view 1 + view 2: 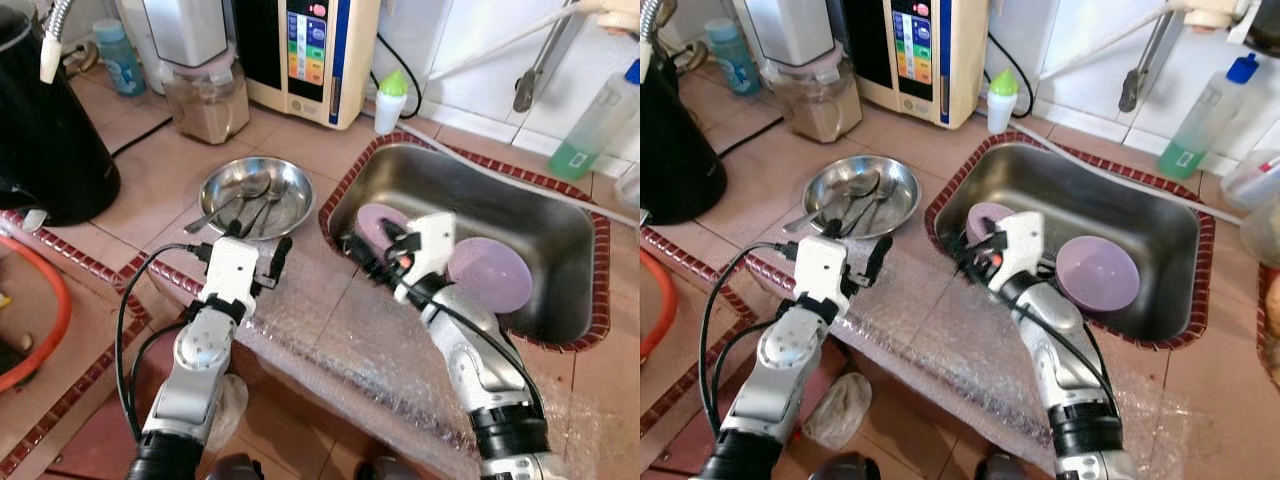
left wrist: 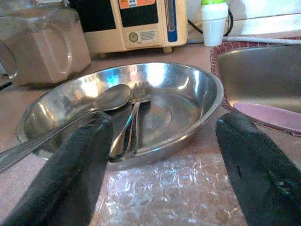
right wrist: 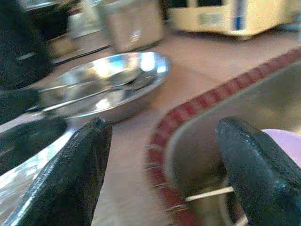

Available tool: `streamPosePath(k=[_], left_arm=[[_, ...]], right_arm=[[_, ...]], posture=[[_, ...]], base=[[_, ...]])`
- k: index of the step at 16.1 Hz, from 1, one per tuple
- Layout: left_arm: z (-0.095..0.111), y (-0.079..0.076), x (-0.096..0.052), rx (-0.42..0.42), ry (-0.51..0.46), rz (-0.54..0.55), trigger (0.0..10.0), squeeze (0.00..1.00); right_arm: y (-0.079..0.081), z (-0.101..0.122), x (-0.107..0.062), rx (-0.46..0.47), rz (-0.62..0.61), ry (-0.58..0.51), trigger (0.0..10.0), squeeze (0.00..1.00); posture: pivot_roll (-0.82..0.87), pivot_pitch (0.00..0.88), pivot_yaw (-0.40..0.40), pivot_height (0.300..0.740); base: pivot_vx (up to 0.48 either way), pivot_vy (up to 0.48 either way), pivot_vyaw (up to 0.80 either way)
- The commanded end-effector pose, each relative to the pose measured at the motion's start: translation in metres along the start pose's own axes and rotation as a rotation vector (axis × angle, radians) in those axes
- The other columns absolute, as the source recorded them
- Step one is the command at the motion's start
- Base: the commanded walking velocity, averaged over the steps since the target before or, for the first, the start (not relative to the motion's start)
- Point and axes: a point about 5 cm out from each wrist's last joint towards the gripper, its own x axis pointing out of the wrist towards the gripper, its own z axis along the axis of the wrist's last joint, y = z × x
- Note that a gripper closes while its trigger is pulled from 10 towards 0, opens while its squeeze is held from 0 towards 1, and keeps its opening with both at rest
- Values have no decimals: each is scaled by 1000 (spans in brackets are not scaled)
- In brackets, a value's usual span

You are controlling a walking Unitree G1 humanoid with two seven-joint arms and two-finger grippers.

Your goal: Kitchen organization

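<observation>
1. Bubble wrap (image 1: 350, 350) lies nearest me, a clear sheet spread along the counter's front edge across the lower middle of the frame; both my arms reach out over it.
2. At left of centre, my left gripper (image 1: 262, 252) hovers just short of the steel dish (image 1: 300, 205), fingers spread wide with nothing between them. In its wrist view the dish rim sits squarely between the two pads (image 2: 80, 165).
3. At centre, my right gripper (image 1: 965, 250) sits over the sink's near-left corner, also wide open and empty, beside the purple plate (image 1: 988, 218) on the sink floor.
4. Further in, a spoon (image 1: 235, 198) and other cutlery lie in the dish, handles pointing lower left. A purple bowl (image 1: 1098, 272) rests in the steel sink (image 1: 1160, 215), right of centre.
5. I judge the step to be picking up from the sink. I should lower the right fingers to straddle the plate's edge, keep clear of the tiled rim (image 1: 955, 180), and close only once a pad is under the lip.
6. Wet melamine may slip, so a slow lift suits.
</observation>
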Motion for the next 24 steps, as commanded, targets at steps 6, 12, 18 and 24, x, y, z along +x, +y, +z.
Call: streamPosePath(k=[6,12,18,24], left_arm=[[0,14,5,28,-12,68,0,0],[-2,24,10,41,-12,84,0,0],[-1,24,12,30,-29,60,0,0],[12,19,13,26,-101,42,0,0]], right_arm=[[11,-4,-5,-30,122,79,10000,0],[13,-7,-6,-44,138,94,10000,0],[13,-8,-4,-47,130,96,10000,0],[11,-8,1,-50,106,81,10000,0]], posture=[[21,26,-16,740],[22,25,-16,740],[25,16,-13,740],[33,12,-8,740]], base=[[0,0,0],[0,0,0],[0,0,0],[0,0,0]])
